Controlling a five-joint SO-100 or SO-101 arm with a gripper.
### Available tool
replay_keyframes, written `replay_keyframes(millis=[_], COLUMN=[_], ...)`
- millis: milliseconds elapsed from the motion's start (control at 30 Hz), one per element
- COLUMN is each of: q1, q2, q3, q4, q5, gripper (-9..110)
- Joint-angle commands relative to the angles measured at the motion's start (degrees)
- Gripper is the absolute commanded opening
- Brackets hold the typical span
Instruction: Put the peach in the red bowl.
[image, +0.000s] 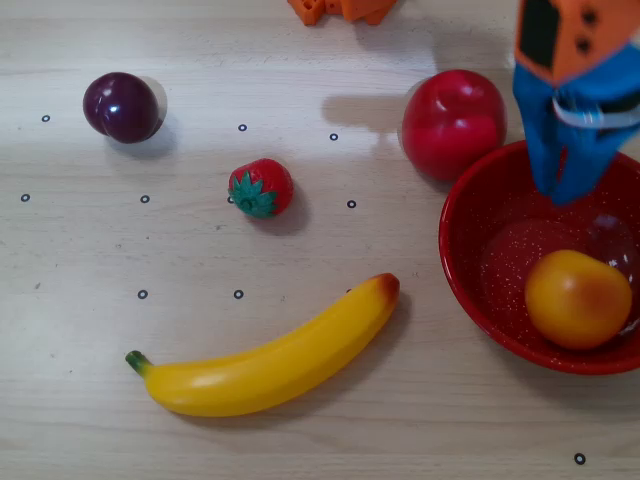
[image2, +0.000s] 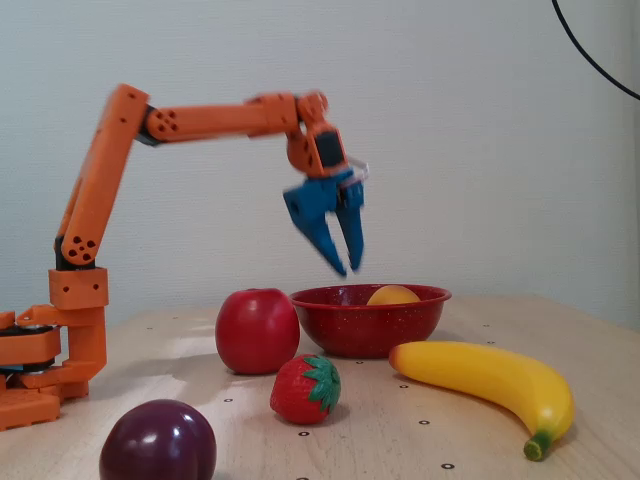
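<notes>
The peach (image: 578, 298) lies loose inside the red bowl (image: 455, 270) at the right edge of the overhead view, toward the bowl's near side. In the fixed view only the peach's top (image2: 393, 296) shows above the bowl's rim (image2: 365, 325). My blue gripper (image: 563, 190) hangs above the bowl's far rim, well clear of the peach. It holds nothing and its fingers stand only slightly apart. The fixed view shows the gripper (image2: 349, 268) pointing down, raised above the bowl and a little blurred.
A red apple (image: 453, 122) touches the bowl's far left side. A strawberry (image: 261, 187), a banana (image: 270, 362) and a dark plum (image: 122, 106) lie on the wooden table to the left. The orange arm base (image2: 40, 370) stands at the fixed view's left.
</notes>
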Motion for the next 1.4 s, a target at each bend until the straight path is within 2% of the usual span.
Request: replay_keyframes(millis=[0,233,600,967,1367], q1=[-4.5,-13.4,-24.1,-26.2,-27.8], q2=[12.0,30.6,61.4,94.2,112.9], q3=[1.3,19.2,56.2,94.0,121.0], q4=[-0.5,-5.0,-14.7,-27.8,-45.4], q5=[-0.5,-0.4,0.8,-0.2,-0.4], gripper=[0,0,0,0,0])
